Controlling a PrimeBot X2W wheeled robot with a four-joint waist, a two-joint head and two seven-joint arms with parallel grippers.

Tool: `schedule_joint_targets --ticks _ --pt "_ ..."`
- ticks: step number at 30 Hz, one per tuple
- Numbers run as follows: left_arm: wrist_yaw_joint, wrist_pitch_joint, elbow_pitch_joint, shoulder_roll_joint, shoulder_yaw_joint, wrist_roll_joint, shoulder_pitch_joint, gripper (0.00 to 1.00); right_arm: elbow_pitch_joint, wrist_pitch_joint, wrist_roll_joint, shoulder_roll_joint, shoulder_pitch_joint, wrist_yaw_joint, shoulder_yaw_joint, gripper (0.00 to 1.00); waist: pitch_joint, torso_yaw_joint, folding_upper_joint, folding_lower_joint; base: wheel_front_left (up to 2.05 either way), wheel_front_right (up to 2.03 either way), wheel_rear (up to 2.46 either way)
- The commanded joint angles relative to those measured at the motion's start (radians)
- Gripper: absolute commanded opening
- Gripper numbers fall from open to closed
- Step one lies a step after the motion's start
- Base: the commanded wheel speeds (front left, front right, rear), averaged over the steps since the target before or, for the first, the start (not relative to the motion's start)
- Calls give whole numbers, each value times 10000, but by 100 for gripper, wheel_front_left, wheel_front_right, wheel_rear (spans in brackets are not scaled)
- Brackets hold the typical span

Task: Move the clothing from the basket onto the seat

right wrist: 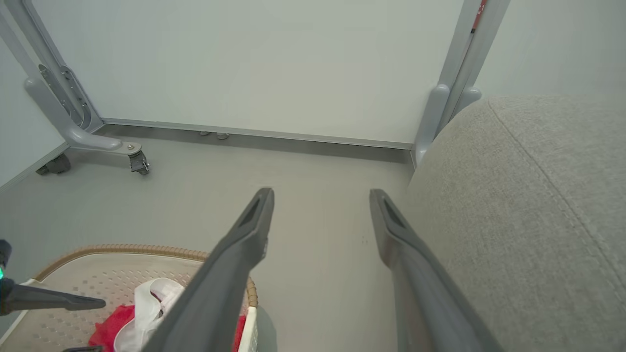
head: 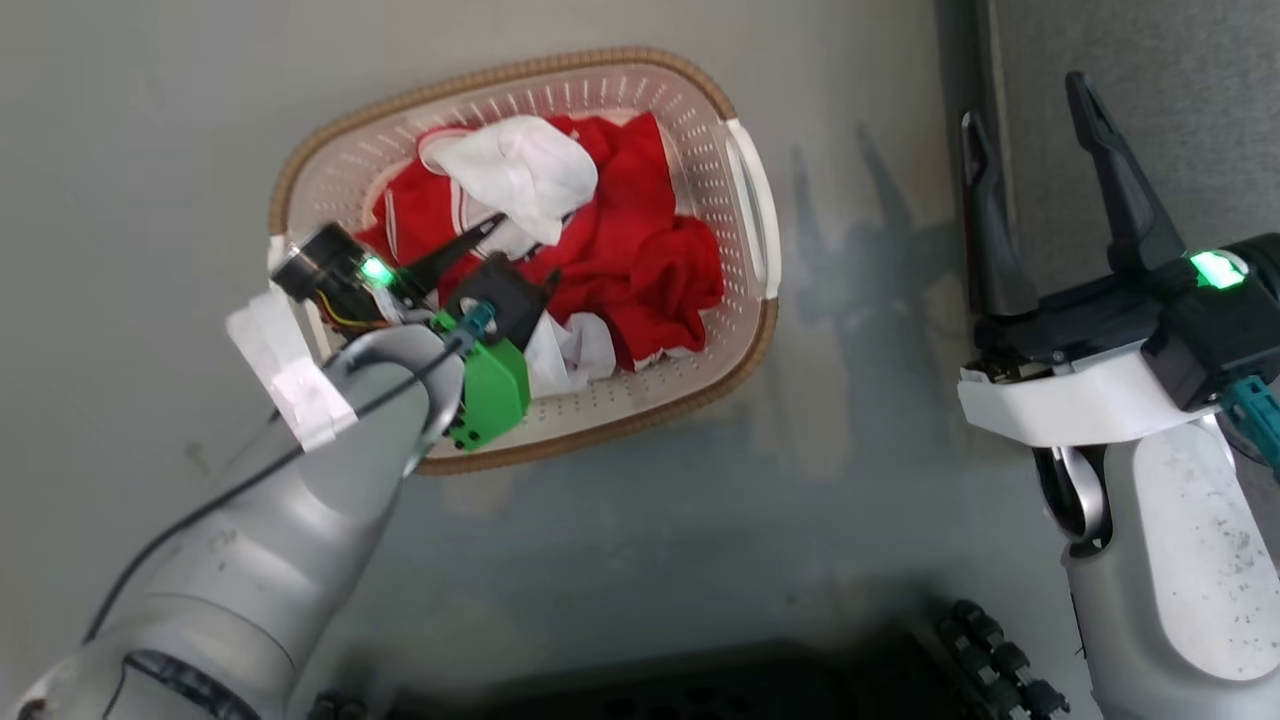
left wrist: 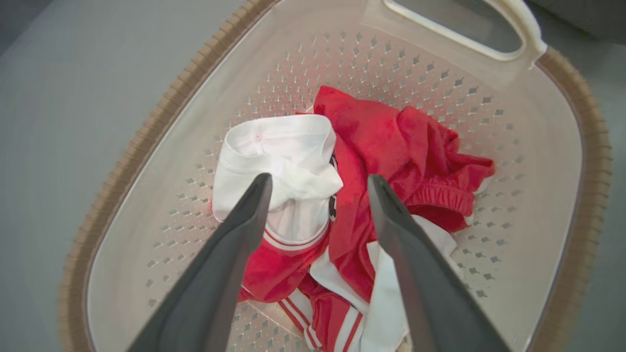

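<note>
Bright red soft garment with white stripes and white panels (head: 640, 250) lies crumpled in a heap inside the cream-white perforated plastic basket with brown woven-look rim (head: 700, 130), on its bottom. None of it hangs over the rim. The heap is bunched, with no clean long axis, and spreads roughly along the basket's longer side.

Key relation: the clothing is straight ahead of and below the left gripper (head: 522, 252). In the left wrist view its two dark fingers are spread wide and pinch nothing, with the tips over the seam where a white panel meets red cloth (left wrist: 386, 146). Cannot tell whether the tips touch fabric yet. The left arm is clearly the nearer one, so my guess is that the next move is a short drop and a pinch.

The right gripper (head: 1023, 100) is well apart from the basket, jaws also spread and empty, hanging just beside the large grey fabric-upholstered seat cushion (right wrist: 528, 220). The seat is on the robot's right, with a strip of bare grey floor (head: 860, 400) between it and the basket.

Count: one garment heap (cannot tell if it is more than one piece), one basket, one seat, two grippers.
</note>
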Motion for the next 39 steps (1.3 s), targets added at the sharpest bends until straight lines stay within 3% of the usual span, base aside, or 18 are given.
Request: schedule_joint_targets --ticks 1,9,27,29,30,39 --pt "-19 -3 292 23 -126 -158 -367 100 -78 -47 87 -25 -184 -3 0 100 1372 -377 0 -1 0 0 0" --pt "-20 150 1806 -65 -1201 -605 -1660 100 -296 -47 237 -25 -561 -3 20 100 2366 -570 0 -1 0 0 0" --pt "67 33 2594 -163 -1609 -639 -2618 100 -387 -49 144 -27 -612 -3 326 100 3217 -389 0 -1 0 0 0" --pt "116 16 2604 -170 -1653 -617 -2617 23 -381 -49 135 -27 -619 -3 339 100 3239 -381 0 -1 0 0 0" --pt "141 6 2608 -171 -1668 -616 -2618 0 -379 -49 146 -27 -628 -3 334 100 3245 -381 0 -1 0 0 0" --pt "428 -9 2401 -247 -1715 -681 -2747 0 -275 -47 176 -26 -804 -3 249 100 3227 -315 0 -1 0 0 0"
